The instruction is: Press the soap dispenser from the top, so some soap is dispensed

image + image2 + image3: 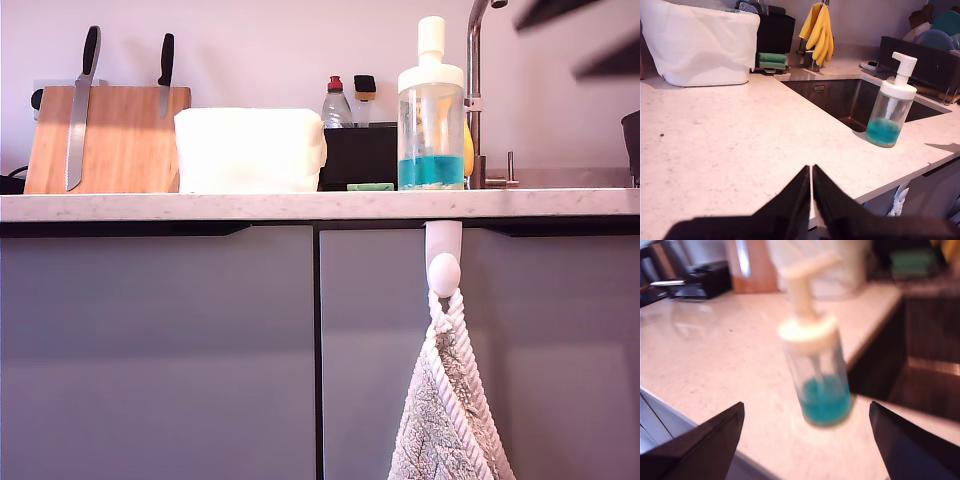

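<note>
Landmark: soap dispenser, standing on the bench near its front edge, beside the sink.

Above the plunger knob: open air, nothing over it. The tap rises just behind the dispenser, on the exterior view's right of the knob.

Bench away from the sink: bare for a wide stretch; you meet the white tub only well behind the dispenser.

Second pincer has its fingers spread wide apart; the dispenser shows between them, untouched.
</note>
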You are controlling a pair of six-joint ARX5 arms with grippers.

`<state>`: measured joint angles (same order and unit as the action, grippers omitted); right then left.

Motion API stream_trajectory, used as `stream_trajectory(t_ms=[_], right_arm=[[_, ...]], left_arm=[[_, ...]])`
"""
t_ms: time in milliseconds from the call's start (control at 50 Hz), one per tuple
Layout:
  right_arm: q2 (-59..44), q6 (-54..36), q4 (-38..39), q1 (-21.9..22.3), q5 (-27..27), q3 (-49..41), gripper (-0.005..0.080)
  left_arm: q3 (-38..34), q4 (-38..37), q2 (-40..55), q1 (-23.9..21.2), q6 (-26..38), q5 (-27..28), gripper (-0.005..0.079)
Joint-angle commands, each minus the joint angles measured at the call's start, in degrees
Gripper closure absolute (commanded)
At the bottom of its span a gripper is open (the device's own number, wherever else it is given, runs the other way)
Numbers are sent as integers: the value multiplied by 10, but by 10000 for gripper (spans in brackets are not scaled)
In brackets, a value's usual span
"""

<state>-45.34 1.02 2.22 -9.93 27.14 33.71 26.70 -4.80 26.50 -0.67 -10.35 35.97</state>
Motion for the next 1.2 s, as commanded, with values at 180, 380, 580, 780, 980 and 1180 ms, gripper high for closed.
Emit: stream_trajectory(t_ms=[180,380,580,780,980,1180], right_arm=[[-57,-91,17,-24,-16,9,29],[-127,-114,100,-33,-47,9,29],[-167,-113,121,-38,-47,21,29],[-210,-113,140,-57,-48,48,29],[-264,-114,143,-62,-49,79,29],[-293,-116,151,-62,-48,93,29]], left_arm=[[5,6,5,-2,-2,3,762],[5,6,5,-2,-2,2,762],[5,6,5,-2,-2,-3,762],[5,6,6,-2,-2,-4,762],[5,31,21,-3,-2,-1,762],[5,96,53,-25,-2,1,761]])
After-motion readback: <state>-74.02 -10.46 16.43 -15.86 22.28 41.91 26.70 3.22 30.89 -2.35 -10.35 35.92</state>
